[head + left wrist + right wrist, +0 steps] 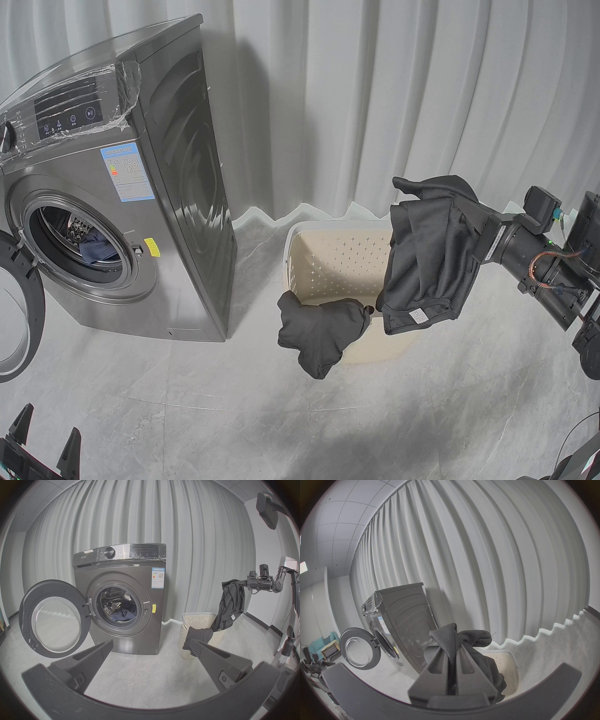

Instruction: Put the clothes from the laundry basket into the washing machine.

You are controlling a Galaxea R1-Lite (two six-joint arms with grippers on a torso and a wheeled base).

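Grey steel washing machine (pixel 175 187) stands to your left, its round door (pixel 15 312) swung wide so the drum mouth is free for loading. Well apart on its right, the cream laundry basket (pixel 331 256) sits on the floor (pixel 250 406) before the curtain (pixel 375 94). Your right gripper (pixel 452 655) is clamped tight on a fold of 1 black garment (pixel 425 262), which hangs over the basket's right side. Its hem is near the rim, and you cannot tell whether it is clear. A 2nd dark garment (pixel 322 334) droops over the near rim, half out, so I judge a nudge could drop it. 1 blue garment (pixel 97 249) lies in the drum. Your left gripper (pixel 150 644) waits low, jaws spread wide and empty.
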